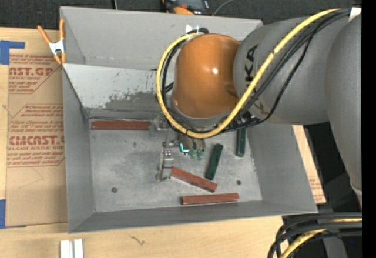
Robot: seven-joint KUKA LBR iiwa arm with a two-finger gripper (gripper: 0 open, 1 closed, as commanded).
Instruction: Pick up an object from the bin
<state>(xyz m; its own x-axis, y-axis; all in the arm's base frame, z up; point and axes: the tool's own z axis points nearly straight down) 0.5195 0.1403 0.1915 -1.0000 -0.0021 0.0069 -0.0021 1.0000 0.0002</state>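
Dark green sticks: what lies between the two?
Camera view: only bare grey bin floor between the left dark green stick and the right dark green stick.

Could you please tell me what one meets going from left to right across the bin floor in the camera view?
red-brown bar by the back wall → end effector → slanted dark green bar → upright dark green bar

The pincer (164, 167) hangs just beside a reddish-brown flat stick (195, 181).

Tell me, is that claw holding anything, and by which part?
It cannot be told. The gripper sits at the left end of a reddish-brown strip lying on the bin floor, but no clear grip on it shows.
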